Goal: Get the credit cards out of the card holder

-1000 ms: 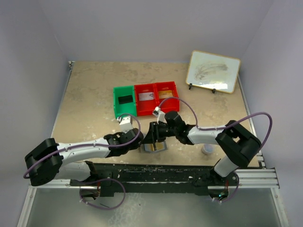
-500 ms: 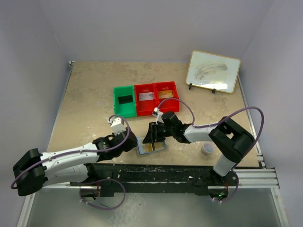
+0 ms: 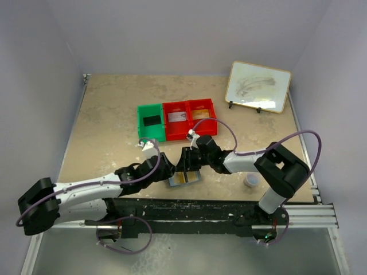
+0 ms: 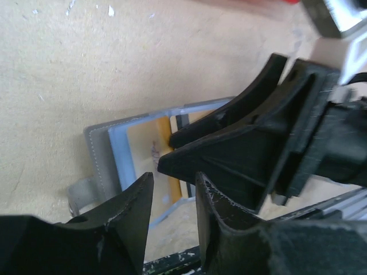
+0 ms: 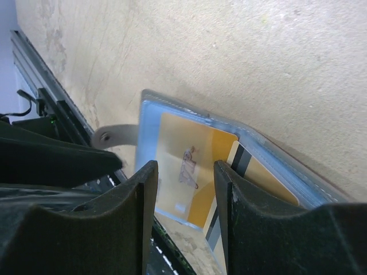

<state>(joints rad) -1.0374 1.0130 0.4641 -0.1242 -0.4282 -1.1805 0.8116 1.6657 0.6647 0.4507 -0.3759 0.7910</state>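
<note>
From above, the card holder point(image 3: 186, 178) lies open and flat on the table point(image 3: 109, 114), close to the near edge, with the gold of the credit cards point(image 3: 179, 179) showing inside it. The left gripper point(image 3: 167, 169) sits just at the holder's left side. The right gripper point(image 3: 187, 161) hangs over its far edge, and the two come close together. How far either one is open cannot be told from here. Further back stand a green bin point(image 3: 150, 122) and two red bins point(image 3: 189, 117) in a row. A whiteboard point(image 3: 258, 86) leans at the far right, and a small round puck point(image 3: 251, 181) lies near the right arm.

In the left wrist view, the left gripper point(image 4: 175, 182) has its jaws a narrow gap apart, with nothing seen between them. It is low over the near part of the open card holder point(image 4: 100, 157), where a gold card point(image 4: 146, 152) lies in its sleeve. The right gripper point(image 4: 246, 154) covers the other half of the holder.

In the right wrist view, the right gripper point(image 5: 182, 167) has its jaws parted, gripping nothing visible. It sits above a gold card point(image 5: 183, 143) lying in the open card holder point(image 5: 146, 114). A second card with a dark stripe point(image 5: 241, 160) lies beside it. A grey tab point(image 5: 114, 136) sticks out from the holder's edge, near the left gripper point(image 5: 51, 160).
</note>
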